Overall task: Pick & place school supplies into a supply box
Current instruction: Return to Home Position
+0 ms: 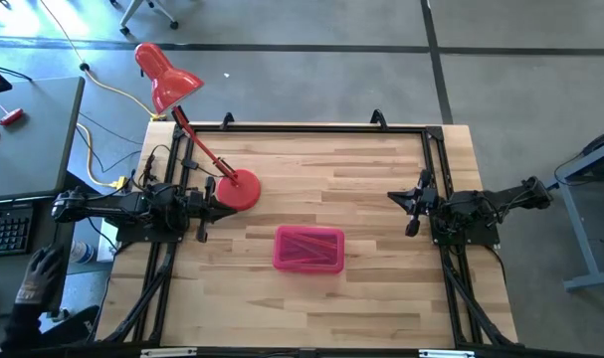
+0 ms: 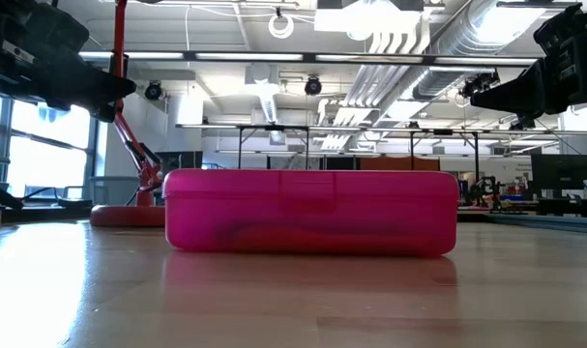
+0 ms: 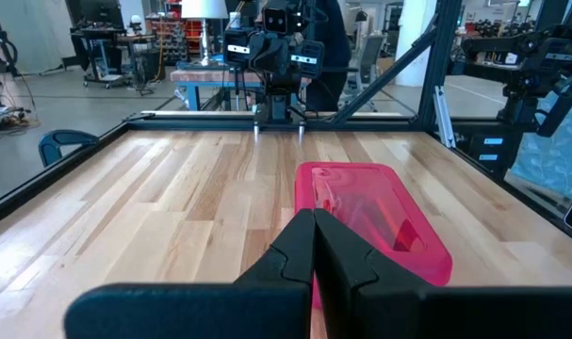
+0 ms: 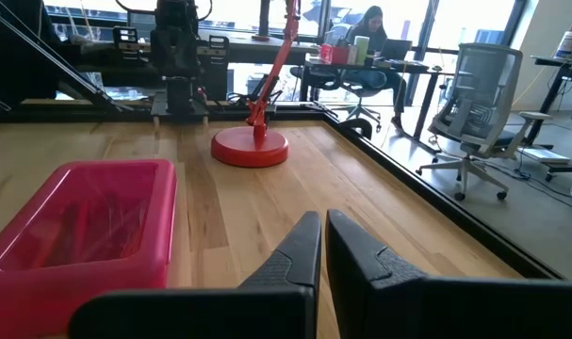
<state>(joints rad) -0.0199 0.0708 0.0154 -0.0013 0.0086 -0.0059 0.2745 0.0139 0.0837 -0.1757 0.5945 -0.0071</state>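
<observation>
The pink box (image 1: 308, 249) lies shut on the counter (image 1: 381, 298), with dim shapes of supplies (image 3: 384, 221) showing through its lid. The left gripper (image 1: 210, 207) hangs well to the box's left, just beside the red lamp base (image 1: 237, 191), its fingers (image 3: 290, 254) pressed together on nothing. The right gripper (image 1: 395, 198) hangs well to the box's right, its fingers (image 4: 295, 250) likewise clenched and empty.

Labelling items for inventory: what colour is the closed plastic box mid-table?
Hot pink: the rectangular plastic box, best in low view.
</observation>
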